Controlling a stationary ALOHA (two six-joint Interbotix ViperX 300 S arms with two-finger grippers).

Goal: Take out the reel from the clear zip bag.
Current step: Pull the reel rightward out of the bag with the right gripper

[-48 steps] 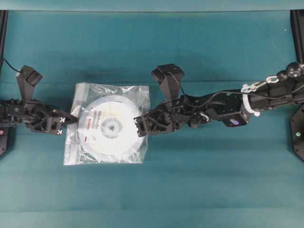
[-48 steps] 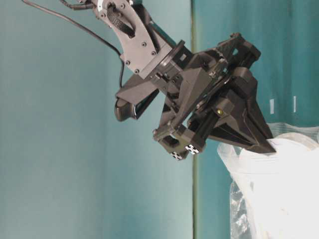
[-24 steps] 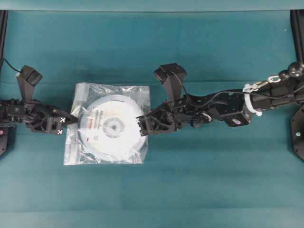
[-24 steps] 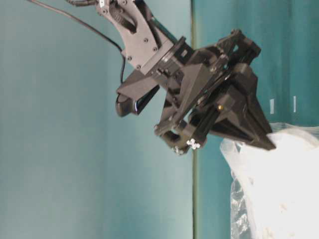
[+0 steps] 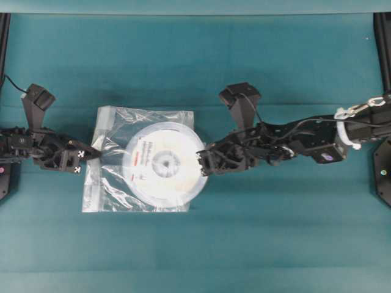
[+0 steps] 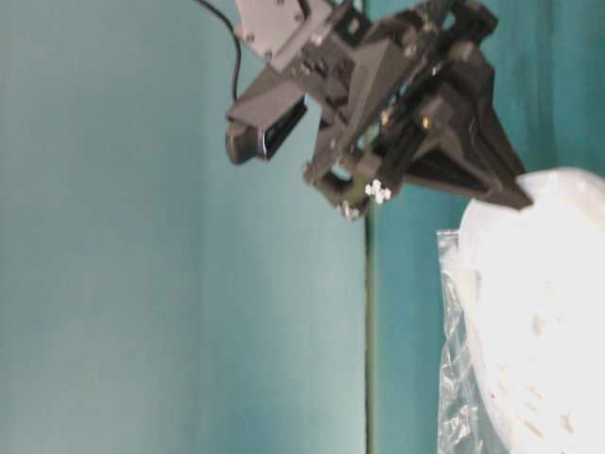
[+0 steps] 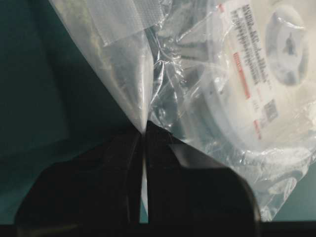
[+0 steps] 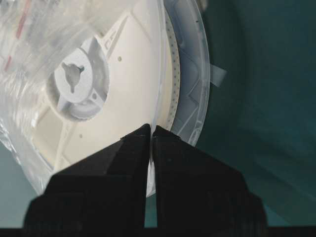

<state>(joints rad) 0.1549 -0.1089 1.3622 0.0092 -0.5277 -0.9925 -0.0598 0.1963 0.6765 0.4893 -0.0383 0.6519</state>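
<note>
The reel (image 5: 160, 165), a flat white disc with a grey hub and a label, lies on the table. Its right rim pokes out past the right edge of the clear zip bag (image 5: 107, 189). My right gripper (image 5: 200, 165) is shut on that exposed rim; in the right wrist view the jaws (image 8: 150, 129) pinch one thin flange of the reel (image 8: 123, 74). My left gripper (image 5: 93, 155) is shut on the bag's left edge, where the film (image 7: 128, 64) is bunched between the fingertips (image 7: 143, 129). In the table-level view, the right gripper (image 6: 523, 200) grips the reel (image 6: 548, 284).
The teal table cloth (image 5: 195, 256) surrounds the bag on all sides. Black frame posts stand at the far left (image 5: 5, 24) and far right (image 5: 382, 36) corners. The zip strip band lies along the bag's left side (image 5: 102, 119).
My right gripper has drawn back to the right with the reel, which slid right inside the bag and now sticks out its right edge. The left gripper and bag stayed put.
</note>
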